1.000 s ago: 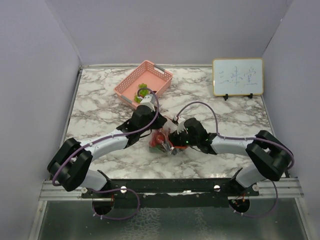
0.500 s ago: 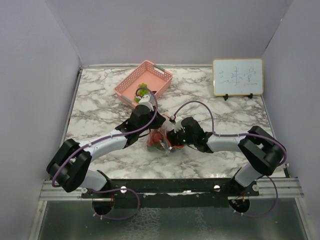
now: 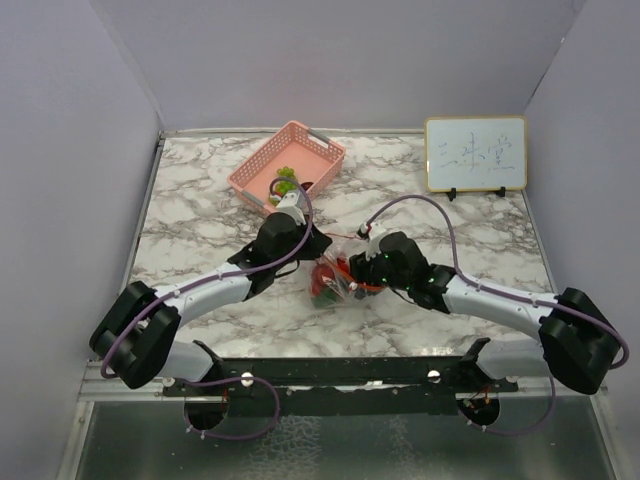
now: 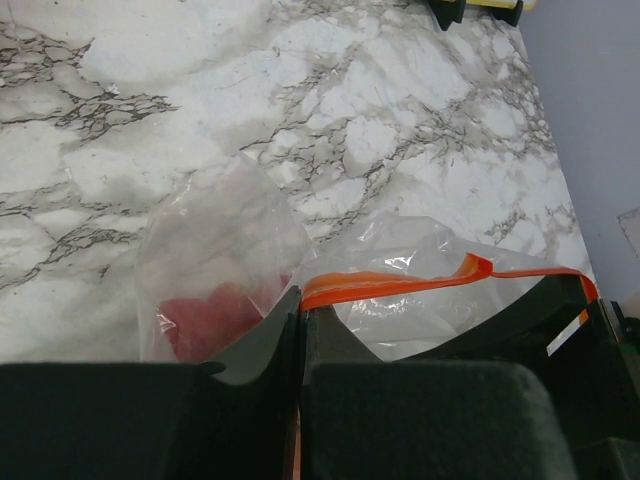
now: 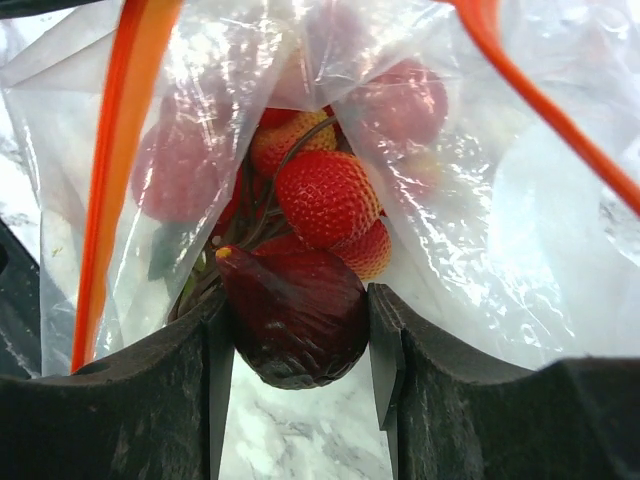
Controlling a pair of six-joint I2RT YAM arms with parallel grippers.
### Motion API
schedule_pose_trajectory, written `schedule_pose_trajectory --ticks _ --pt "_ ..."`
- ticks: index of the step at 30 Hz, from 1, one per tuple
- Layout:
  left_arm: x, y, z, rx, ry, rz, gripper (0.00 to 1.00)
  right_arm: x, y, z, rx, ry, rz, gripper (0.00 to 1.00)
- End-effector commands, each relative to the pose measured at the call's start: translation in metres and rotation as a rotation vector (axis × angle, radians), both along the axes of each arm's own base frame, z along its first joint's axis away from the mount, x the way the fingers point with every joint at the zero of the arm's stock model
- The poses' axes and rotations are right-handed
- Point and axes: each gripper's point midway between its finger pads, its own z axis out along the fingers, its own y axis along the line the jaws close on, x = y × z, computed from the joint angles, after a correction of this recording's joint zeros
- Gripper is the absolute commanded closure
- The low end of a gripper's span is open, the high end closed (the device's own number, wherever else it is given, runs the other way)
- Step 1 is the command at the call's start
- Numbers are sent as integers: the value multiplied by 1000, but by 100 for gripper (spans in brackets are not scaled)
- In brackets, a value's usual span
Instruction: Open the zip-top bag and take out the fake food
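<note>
The bag (image 3: 338, 280) lies near the middle of the worktop (image 3: 200, 200), between the 2 arms, its mouth already open. The left gripper (image 4: 302, 305) has its jaws pressed together on the orange zip strip (image 4: 400, 278), holding that lip up. The right gripper (image 5: 298, 300) is inside the mouth, jaws pinching a dark red piece (image 5: 300, 335). More fake food (image 5: 325, 195) (strawberries (image 5: 365, 250), mostly) sits deeper in the bag. Green pieces (image 3: 284, 181) lie in the pink basket (image 3: 322, 140) by the far edge. Opening looks done. Removal seems partway, with the red pieces left.
</note>
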Motion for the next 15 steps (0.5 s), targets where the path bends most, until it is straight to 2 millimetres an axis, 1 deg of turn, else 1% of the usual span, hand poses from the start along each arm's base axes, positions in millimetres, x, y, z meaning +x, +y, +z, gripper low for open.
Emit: schedule_pose_trajectory --ticks 1,3,7,13,15 --pt "6 11 3 4 -27 39 100 16 -27 10 -85 -42 -132 53" --pt "5 7 5 -14 -33 19 100 20 -26 13 -69 -46 -141 53" --pt "1 -3 12 -53 -46 -29 100 31 -21 8 -65 -14 -163 53" --pt "-18 -24 25 -103 -70 -130 100 52 -3 -4 -98 7 -161 53" --pt "-24 -28 26 -97 -75 -156 100 60 4 1 -103 5 -155 53"
